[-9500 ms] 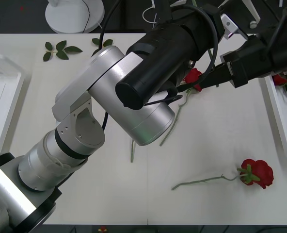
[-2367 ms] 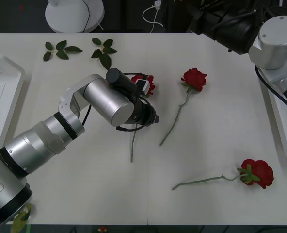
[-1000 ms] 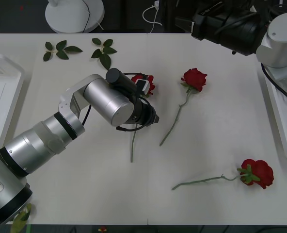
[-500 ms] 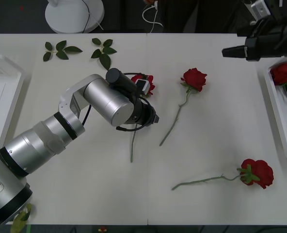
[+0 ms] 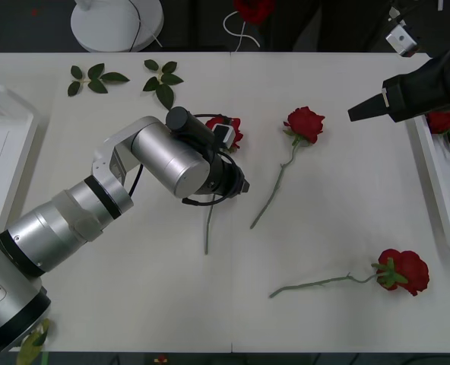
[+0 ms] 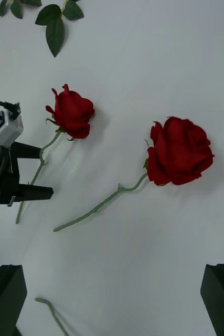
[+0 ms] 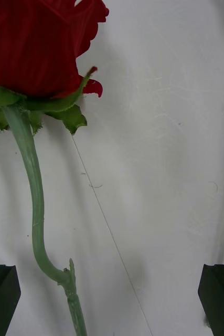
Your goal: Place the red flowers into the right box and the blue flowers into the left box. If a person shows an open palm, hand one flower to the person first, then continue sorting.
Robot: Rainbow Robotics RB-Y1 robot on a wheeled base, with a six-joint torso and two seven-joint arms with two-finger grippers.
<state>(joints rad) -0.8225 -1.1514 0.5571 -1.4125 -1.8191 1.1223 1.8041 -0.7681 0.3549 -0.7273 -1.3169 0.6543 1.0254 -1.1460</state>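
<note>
1. The left gripper hangs low over the white surface, just beside the stem of a red rose whose bloom lies near the arm's wrist. In the left wrist view its black fingers sit at the two corners, spread wide, with that rose's green stem running between them; it holds nothing, and seems placed to close on the stem rather than the soft bloom.

2. The right gripper hovers at the far right of the surface, near the right box. Its fingers are likewise spread and empty, and its camera looks down at the middle rose.

3. Red roses: one under the left arm, the middle one with its stem trailing toward the robot, a third near the front edge, all lying flat and well apart. At least one bloom already lies in the right box, partly hidden by the right arm.

4. The left box stands at the left edge; no blue flower is visible.

5. A red bloom shows past the far edge, possibly held by a person, though too little is seen to say.

6. Loose leaf sprigs lie at the far left, apart from the sorting.
</note>
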